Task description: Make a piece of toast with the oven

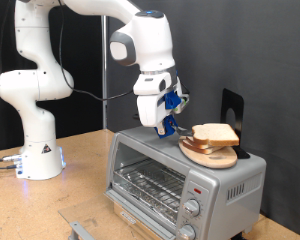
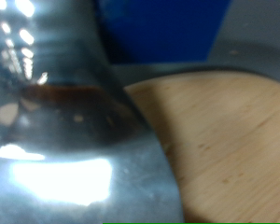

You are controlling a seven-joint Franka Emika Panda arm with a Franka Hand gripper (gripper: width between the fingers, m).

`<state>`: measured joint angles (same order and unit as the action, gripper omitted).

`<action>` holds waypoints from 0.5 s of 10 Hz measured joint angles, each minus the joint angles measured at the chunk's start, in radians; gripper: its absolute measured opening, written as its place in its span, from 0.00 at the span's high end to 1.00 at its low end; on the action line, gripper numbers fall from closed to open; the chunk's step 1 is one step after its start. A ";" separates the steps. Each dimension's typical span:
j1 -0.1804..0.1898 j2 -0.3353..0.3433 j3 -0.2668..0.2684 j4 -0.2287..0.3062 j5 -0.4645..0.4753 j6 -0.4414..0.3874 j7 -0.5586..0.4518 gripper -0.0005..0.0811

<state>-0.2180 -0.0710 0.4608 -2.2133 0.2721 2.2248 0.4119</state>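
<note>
end effector (image 1: 168, 124) low over the oven (image 1: 180, 175) top, beside the piece of toast (image 1: 216, 134) on its wooden board (image 1: 205, 152). pickup step, judged; finger spread cannot be told. door open.

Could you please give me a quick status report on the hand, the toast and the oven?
Hand low over oven top, beside round wooden board. Toast on board, not gripped. Oven door open.

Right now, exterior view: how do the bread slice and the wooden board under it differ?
The bread slice is squarish and pale with a tan crust; the round wooden board is round and uniformly brown. The slice lies on top, while the board rests directly on the oven roof. The board is wider, its rim showing past the slice. Both lie flat on the oven, beside the gripper, which touches neither slice nor board visibly.
</note>
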 joint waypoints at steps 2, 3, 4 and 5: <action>-0.004 0.032 -0.009 0.062 0.032 -0.118 -0.001 0.44; -0.005 0.045 -0.012 0.083 0.042 -0.150 -0.001 0.44; -0.005 0.053 -0.014 0.093 0.045 -0.159 -0.001 0.44; -0.005 0.058 -0.014 0.097 0.045 -0.160 -0.001 0.44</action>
<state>-0.2229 -0.0129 0.4473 -2.1159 0.3170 2.0651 0.4111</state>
